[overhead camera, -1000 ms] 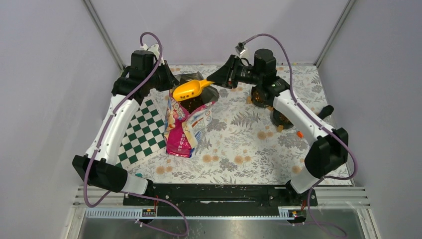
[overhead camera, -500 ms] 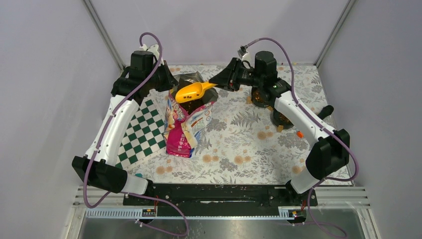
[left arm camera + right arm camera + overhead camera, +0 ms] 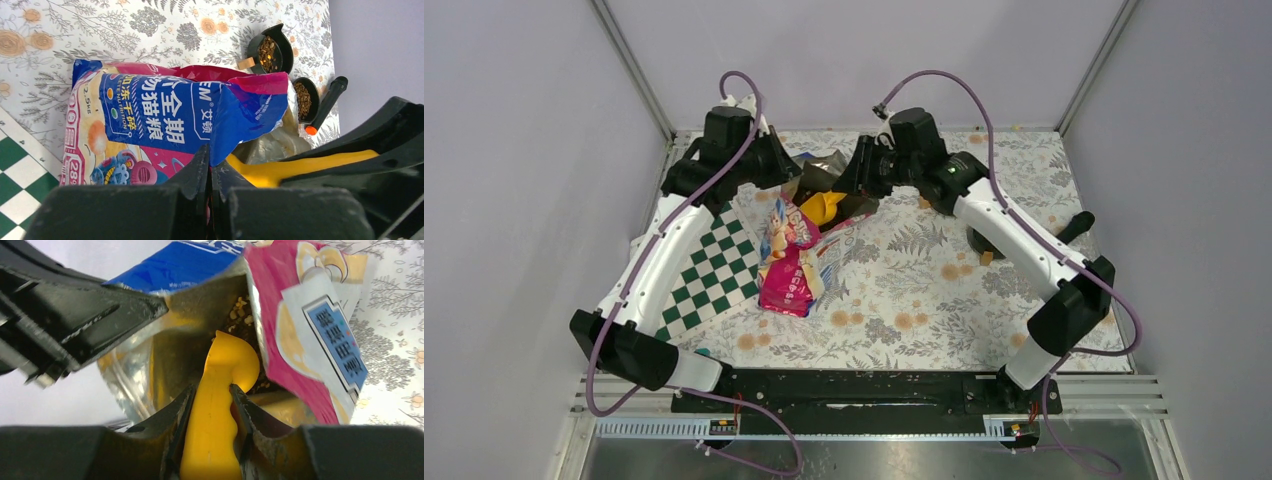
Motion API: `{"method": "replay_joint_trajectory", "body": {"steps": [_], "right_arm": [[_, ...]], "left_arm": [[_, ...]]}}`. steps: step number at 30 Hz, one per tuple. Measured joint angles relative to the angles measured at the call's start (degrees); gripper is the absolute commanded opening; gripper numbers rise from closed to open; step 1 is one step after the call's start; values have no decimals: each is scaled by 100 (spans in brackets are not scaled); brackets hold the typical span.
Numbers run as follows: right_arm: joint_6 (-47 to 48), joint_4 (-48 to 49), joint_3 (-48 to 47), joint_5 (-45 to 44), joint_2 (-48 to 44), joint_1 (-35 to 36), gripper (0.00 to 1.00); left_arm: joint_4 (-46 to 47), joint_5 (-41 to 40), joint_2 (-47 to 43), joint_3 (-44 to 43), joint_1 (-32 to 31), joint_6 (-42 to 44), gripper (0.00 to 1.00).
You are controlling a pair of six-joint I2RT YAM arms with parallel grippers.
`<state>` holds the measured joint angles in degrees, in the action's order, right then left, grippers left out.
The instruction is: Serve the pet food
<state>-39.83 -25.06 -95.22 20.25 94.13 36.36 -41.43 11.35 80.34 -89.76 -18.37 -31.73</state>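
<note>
The pet food [image 3: 239,309] is sitting as brown pellets deep inside the open bag [image 3: 789,260], clinging to the silvery inner wall and gathering below the scoop's bowl in the right wrist view. More of it is lying in a black bowl [image 3: 286,50] and in a second black bowl [image 3: 315,95], both standing on the flowered tabletop [image 3: 924,290] well apart from the bag.

The yellow scoop [image 3: 220,405] is reaching down through the bag's mouth, bowl end first. Whether it is carrying any pellets is hard to say, since its bowl is facing away from the camera. The right gripper [image 3: 211,390] is clamping the scoop's handle between its two fingers, narrowed onto it.

The left gripper [image 3: 209,160] is pinching the bag's top edge, its fingers pressed together on the blue foil, and is holding that side of the mouth up. The bag is standing on the tabletop with its pink base toward the arms' bases and its mouth tipped toward the back.

A green-and-white chequered mat [image 3: 714,265] is lying just beside the bag on the left. A black stick with an orange tip [image 3: 327,102] is resting next to the second bowl.
</note>
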Motion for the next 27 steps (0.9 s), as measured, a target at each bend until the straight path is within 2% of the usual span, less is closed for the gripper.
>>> {"method": "replay_joint_trajectory", "body": {"steps": [7,14,20,27], "right_arm": [[531,-564,-308,-732,356,284,0],[804,-581,-59,-835,431,286,0],[599,229,688,116,498,-13,0],[238,1005,920,1134,837,-586,0]], "left_arm": [[39,-588,20,4,-619,-413,0],[177,-802,153,0,-835,-774,0],[236,-848,343,-90,-876,-953,0],[313,-870,693,-332,-898,-1069,0]]}}
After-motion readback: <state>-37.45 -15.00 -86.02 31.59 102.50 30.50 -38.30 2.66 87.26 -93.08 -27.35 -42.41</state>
